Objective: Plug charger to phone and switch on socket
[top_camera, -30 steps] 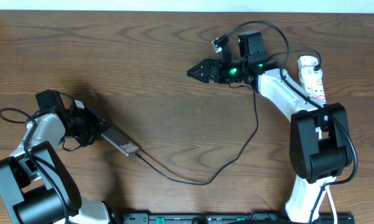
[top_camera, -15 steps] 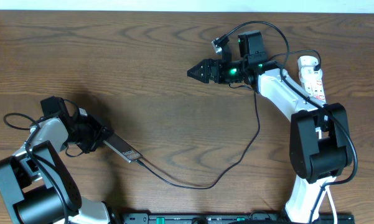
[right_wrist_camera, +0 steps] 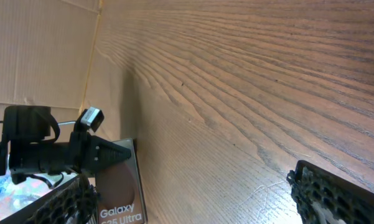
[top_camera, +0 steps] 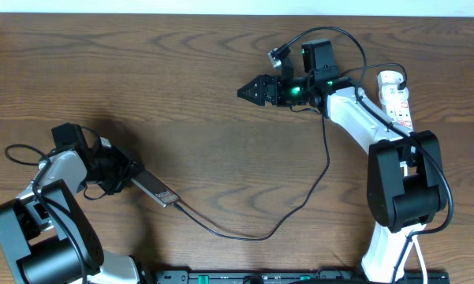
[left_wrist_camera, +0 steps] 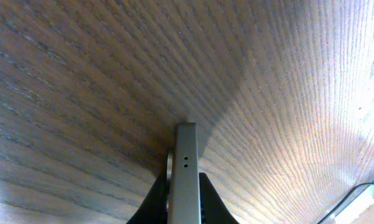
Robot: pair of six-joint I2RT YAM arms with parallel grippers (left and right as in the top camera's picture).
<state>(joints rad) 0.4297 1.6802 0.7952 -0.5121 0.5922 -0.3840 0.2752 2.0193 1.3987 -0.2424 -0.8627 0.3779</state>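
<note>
Overhead view: lower left, left gripper (top_camera: 128,177) is clamped on the phone (top_camera: 161,190), covering only its upper end; charger (top_camera: 260,231) reaches its free end, plug tip too small to judge. Upper right, right gripper (top_camera: 249,91) gapes empty, socket (top_camera: 394,96) partly hidden behind that arm.

matt grained wood table (top_camera: 181,95), smooth metal-edged phone (left_wrist_camera: 185,180), white plastic socket (top_camera: 396,99).

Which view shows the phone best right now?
Overhead: nearly the whole phone shows, gripped by the left claw, charger at its end. Left wrist shows only its thin edge; right wrist, its lettered face, partly cropped.
</note>
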